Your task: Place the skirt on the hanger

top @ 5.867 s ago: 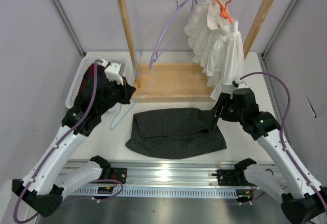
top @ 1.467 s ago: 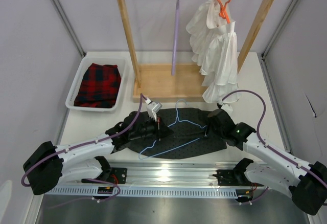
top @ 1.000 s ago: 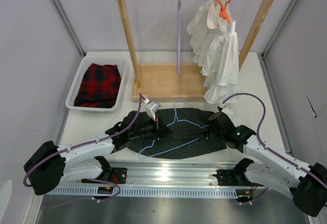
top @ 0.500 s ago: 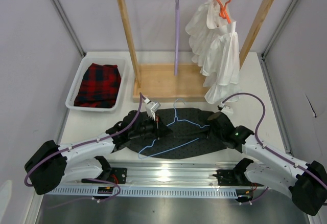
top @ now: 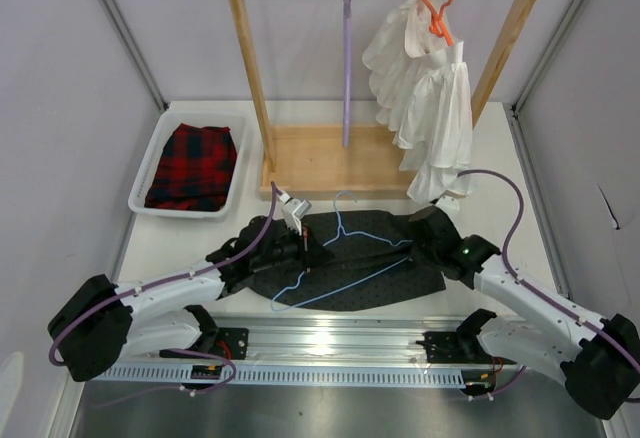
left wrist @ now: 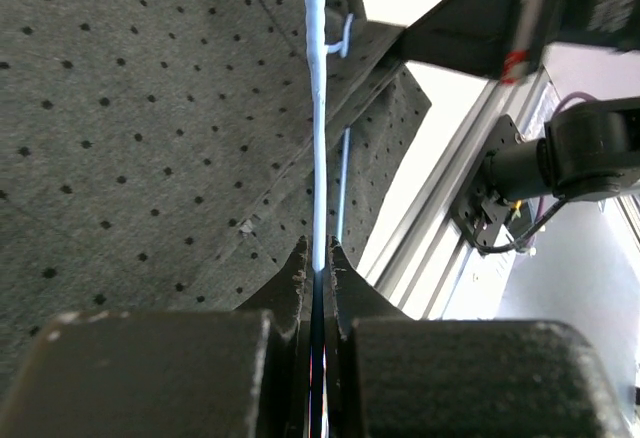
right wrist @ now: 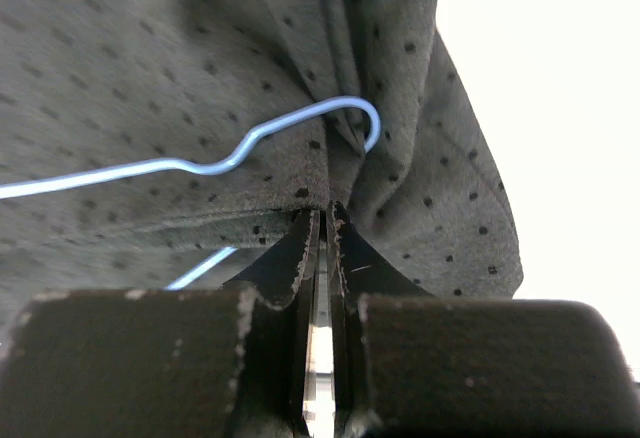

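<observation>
The dark charcoal skirt [top: 350, 258], sprinkled with tiny black dots, lies spread and slightly rumpled at the lower centre of the overhead view. The thin pale-blue wire hanger [left wrist: 316, 108] lies on top, hook toward the frame's top.

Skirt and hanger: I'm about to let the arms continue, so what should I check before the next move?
1. Left jaws shut on the hanger wire: ok.
2. Right jaws shut on the skirt edge: ok.
3. Right jaws pinch one fabric layer only: cannot tell.
4. Hanger threaded inside the skirt: not ok, the wire lies on top of the fabric.
</observation>
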You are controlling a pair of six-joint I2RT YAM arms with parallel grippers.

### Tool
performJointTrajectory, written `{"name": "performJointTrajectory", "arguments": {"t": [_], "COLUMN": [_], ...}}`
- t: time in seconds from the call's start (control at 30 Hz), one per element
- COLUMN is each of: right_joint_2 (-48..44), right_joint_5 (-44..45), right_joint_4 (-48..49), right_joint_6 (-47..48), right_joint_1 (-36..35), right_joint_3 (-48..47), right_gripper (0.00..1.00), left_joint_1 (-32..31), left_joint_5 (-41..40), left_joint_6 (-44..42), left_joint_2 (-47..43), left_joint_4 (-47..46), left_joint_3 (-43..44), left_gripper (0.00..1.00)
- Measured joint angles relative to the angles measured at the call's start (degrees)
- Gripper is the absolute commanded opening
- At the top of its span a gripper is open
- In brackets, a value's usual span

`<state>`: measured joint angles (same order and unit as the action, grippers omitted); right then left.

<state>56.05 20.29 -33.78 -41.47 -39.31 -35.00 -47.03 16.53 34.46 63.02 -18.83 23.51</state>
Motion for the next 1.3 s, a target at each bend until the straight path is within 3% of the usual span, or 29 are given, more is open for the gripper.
{"name": "performJointTrajectory", "arguments": {"t": [0.23,0.63,1.3], "right_joint_2": [-2.1,-3.9,-6.1], "right_joint_5": [-0.1,-1.3,-4.6], "right_joint_4": [-3.0,-7.8,-10.1], "right_joint_6": [1.2,1.7,2.1], "right_joint_1": [3.2,5.4,11.3], "right_joint_3": [-6.2,-6.9,-8.8], "right_gripper": [0.01,0.01,0.0], "left_joint_1": [0.7,1.6,1.2], "left_joint_5": [-2.1,-6.8,-19.7], "left_joint_6": [0.0,-0.7,-13.2], "left_joint_2": [2.9,12.1,17.4], "left_joint_4": [-3.8,-15.0,-24.7], "left_joint_3": [-0.9,-3.9,-5.0], "left_gripper": [0.0,0.0,0.0]}}
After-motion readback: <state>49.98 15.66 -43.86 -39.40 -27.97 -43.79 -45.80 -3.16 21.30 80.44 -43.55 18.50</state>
